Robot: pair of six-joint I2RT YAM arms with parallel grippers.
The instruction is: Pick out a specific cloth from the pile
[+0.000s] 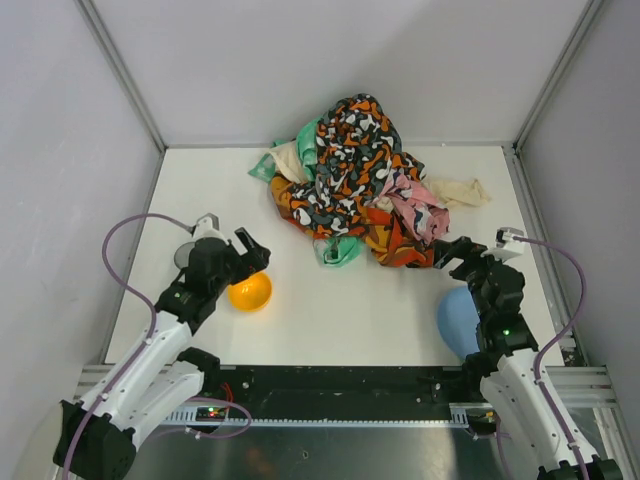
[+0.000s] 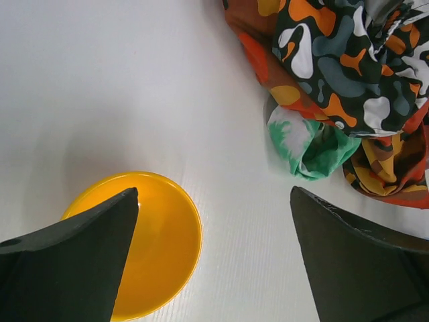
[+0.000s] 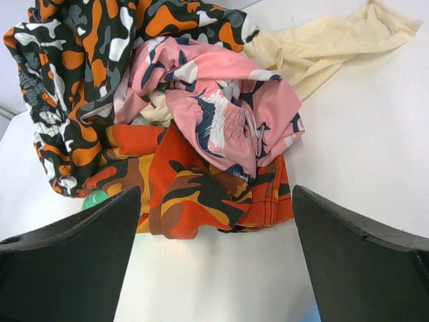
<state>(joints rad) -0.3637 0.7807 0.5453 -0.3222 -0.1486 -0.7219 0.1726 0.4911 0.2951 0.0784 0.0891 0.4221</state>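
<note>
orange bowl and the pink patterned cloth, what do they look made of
The orange bowl looks like smooth, slightly glossy plastic: even colour, soft sheen on its inner wall. The pink patterned cloth looks like thin, matte printed fabric: soft folds and a puckered, gathered band; the fibre cannot be told.

orange bowl (image 1: 250,292) and blue plate (image 1: 455,316) on white table (image 1: 350,300)

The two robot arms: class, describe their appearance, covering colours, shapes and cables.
The left arm and right arm have white links and black joints. The left gripper and right gripper are black, with broad wedge-shaped fingers. A mauve cable loops off each wrist.
</note>
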